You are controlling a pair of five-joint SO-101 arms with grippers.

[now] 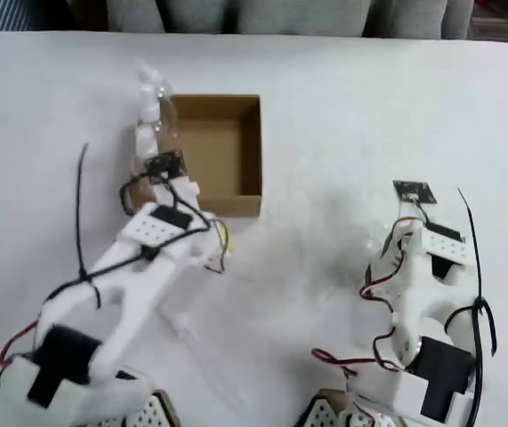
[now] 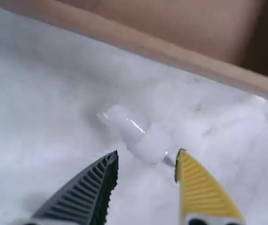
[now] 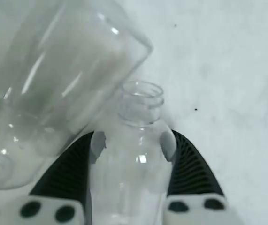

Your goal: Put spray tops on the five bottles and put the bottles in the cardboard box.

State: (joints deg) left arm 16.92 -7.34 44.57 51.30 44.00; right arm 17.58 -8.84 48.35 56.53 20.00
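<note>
A white spray top (image 2: 134, 133) lies on the table just in front of my left gripper (image 2: 147, 153), which is open with its black and yellow fingertips either side of the top's near end. Behind it runs the cardboard box's wall (image 2: 171, 47). From above, the left arm (image 1: 160, 169) sits at the left side of the cardboard box (image 1: 252, 151), with white spray tops (image 1: 149, 102) beside it. My right gripper (image 3: 134, 140) is shut on a clear bottle (image 3: 141, 101) with a bare open neck. A second clear bottle (image 3: 54, 79) lies against it.
The right arm (image 1: 423, 240) stands over the table's right half, with faint clear bottles (image 1: 374, 245) at its left. Bare white table lies between the arms and beyond the box. Grey cushions line the far edge.
</note>
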